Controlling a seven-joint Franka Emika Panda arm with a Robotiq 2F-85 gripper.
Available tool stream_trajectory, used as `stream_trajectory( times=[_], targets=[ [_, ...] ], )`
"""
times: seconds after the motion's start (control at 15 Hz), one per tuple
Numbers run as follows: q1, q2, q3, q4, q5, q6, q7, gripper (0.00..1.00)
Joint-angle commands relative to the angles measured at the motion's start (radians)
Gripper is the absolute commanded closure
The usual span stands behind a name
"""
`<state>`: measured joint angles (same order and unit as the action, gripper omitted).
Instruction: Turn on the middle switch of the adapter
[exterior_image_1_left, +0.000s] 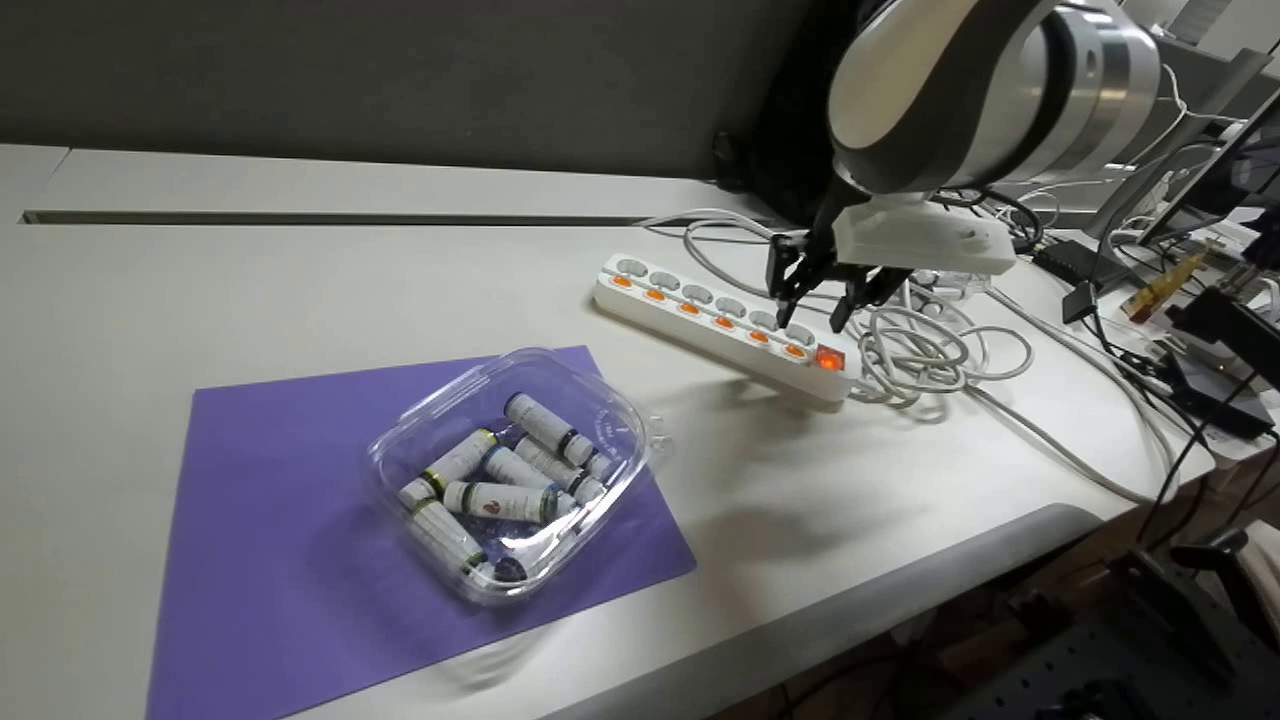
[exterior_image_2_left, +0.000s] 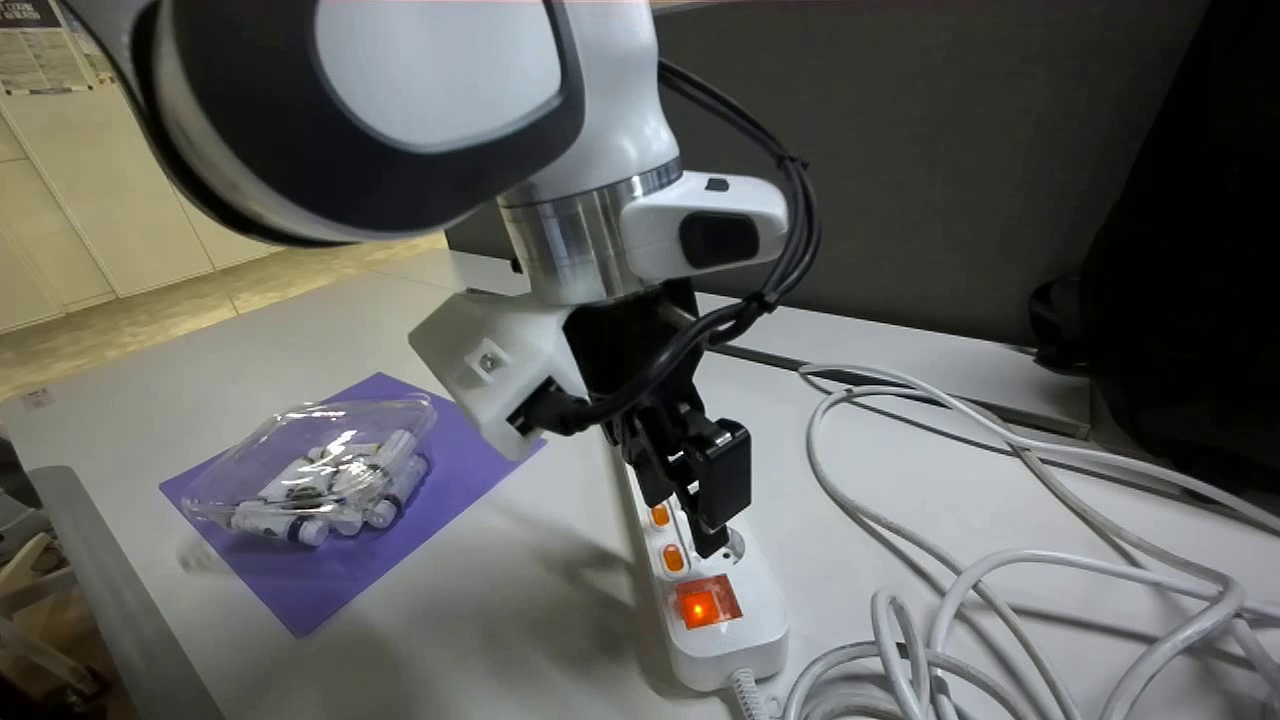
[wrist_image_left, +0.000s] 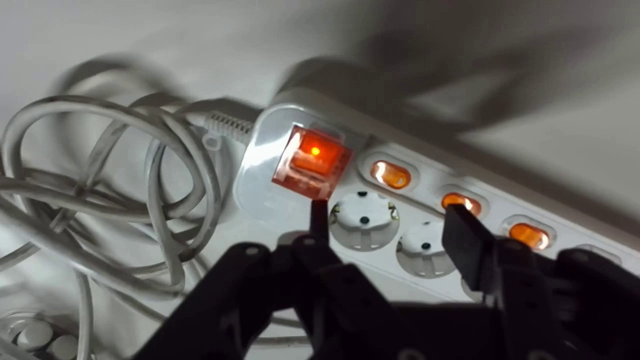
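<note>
The adapter is a long white power strip lying on the table; it also shows in an exterior view and in the wrist view. It has a row of small orange switches and a larger lit red switch at the cord end. The middle switch shows orange in the wrist view, right of my right finger; in an exterior view the gripper hides it. My gripper is open and empty, above the cord end. One fingertip overlaps an orange switch nearer that end; whether it touches cannot be told.
A coiled white cord lies beyond the strip's lit end. A clear tray of grey-white cylinders stands on a purple sheet. A grey partition rises behind the table. The table's front edge is grey.
</note>
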<state>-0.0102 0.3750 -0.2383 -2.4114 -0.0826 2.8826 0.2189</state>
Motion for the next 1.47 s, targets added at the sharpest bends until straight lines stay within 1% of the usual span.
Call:
stream_trajectory(
  times=[0.0,0.13,0.2,0.27,0.33,0.4,0.47,0.67,0.73,0.8,1.13,1.4],
  targets=[
    [0.033,0.057,-0.003,0.067,0.064,0.015,0.100,0.68],
    [0.047,0.074,-0.001,0.089,0.116,0.039,0.136,0.81],
    [0.050,0.079,0.004,0.097,0.145,0.048,0.153,0.90],
    [0.051,0.083,0.010,0.108,0.173,0.047,0.165,0.95],
    [0.052,0.082,0.020,0.115,0.201,0.039,0.175,0.99],
    [0.057,0.079,0.025,0.120,0.221,0.027,0.186,1.00],
    [0.079,0.076,0.011,0.125,0.224,0.005,0.208,1.00],
    [0.142,0.071,-0.045,0.151,0.178,-0.106,0.283,1.00],
    [0.090,0.072,0.005,0.122,0.196,-0.041,0.212,1.00],
    [0.098,0.072,0.002,0.125,0.192,-0.050,0.218,0.99],
    [0.092,0.074,0.005,0.122,0.193,-0.047,0.214,1.00],
    [0.048,0.067,0.075,0.110,0.247,0.009,0.171,1.00]
  ],
)
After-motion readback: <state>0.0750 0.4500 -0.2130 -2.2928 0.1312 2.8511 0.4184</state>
